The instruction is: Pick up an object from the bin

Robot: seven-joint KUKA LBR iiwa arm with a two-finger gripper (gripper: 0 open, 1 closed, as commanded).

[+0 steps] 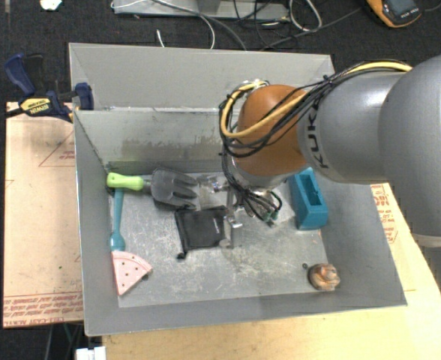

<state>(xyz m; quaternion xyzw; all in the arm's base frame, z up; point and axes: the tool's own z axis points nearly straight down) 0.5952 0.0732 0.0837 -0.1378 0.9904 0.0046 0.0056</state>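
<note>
Hanging beside black flat pad point(199, 231), bin point(280, 295) centre: arm point(370, 126) (lettered "KU").

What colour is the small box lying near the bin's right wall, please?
The box is blue, shown best in the camera view.

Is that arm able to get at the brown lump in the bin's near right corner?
Probably yes. The brown lump lies alone on bare floor, nothing on it; the gripper hangs by the black flat piece. The bin wall nearby might hamper it.
</note>
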